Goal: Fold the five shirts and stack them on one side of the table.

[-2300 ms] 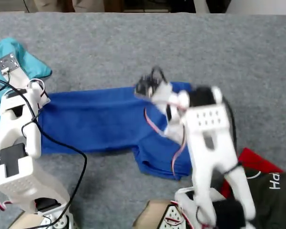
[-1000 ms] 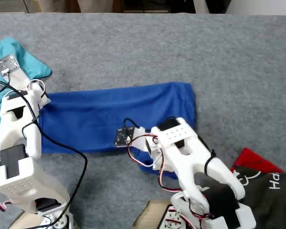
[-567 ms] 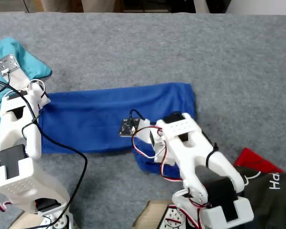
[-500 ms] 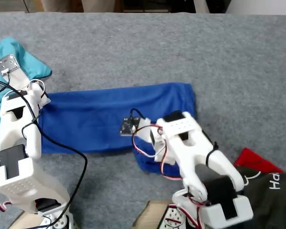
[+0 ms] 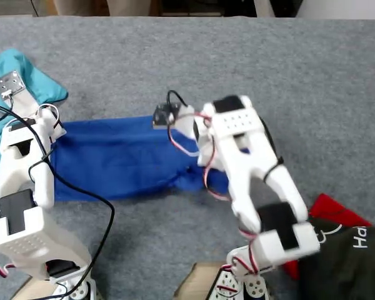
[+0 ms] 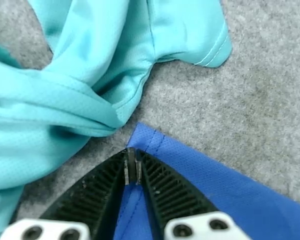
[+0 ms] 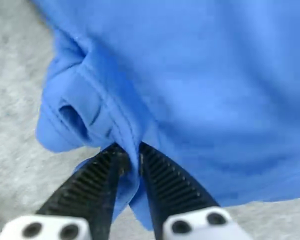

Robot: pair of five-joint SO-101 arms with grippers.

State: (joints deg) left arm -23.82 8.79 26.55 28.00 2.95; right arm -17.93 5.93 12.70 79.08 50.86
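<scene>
At the upper left of the high view I saw the teal shirt (image 5: 15,65) lying crumpled on the grey table (image 5: 312,75), near the left edge. The left arm (image 5: 22,181) stood just below it, along the left edge of the frame, with a black cable (image 5: 81,187) running across it and over the cloth. The left gripper (image 6: 132,167) was at the upper left corner of the blue shirt (image 5: 112,159). In the left wrist view its two fingers were pressed together on the hemmed corner of that blue shirt (image 6: 215,195), with the edge of the cloth between the tips. The teal shirt (image 6: 65,90) lay just beside this corner; I could not tell if the two touched.

The blue shirt lay as a long band across the middle of the frame, flat at its left part and bunched at its right end. The right arm (image 5: 244,156) reached over this right end from the lower edge of the frame. In the right wrist view the right gripper (image 7: 132,155) had its fingers closed on a fold of the blue shirt (image 7: 215,75), next to a rolled piece of hem. I could not tell whether this fold was raised off the table.

At the lower right, well apart from the blue shirt, the red shirt (image 5: 330,209) lay partly under the black shirt (image 5: 353,256).
</scene>
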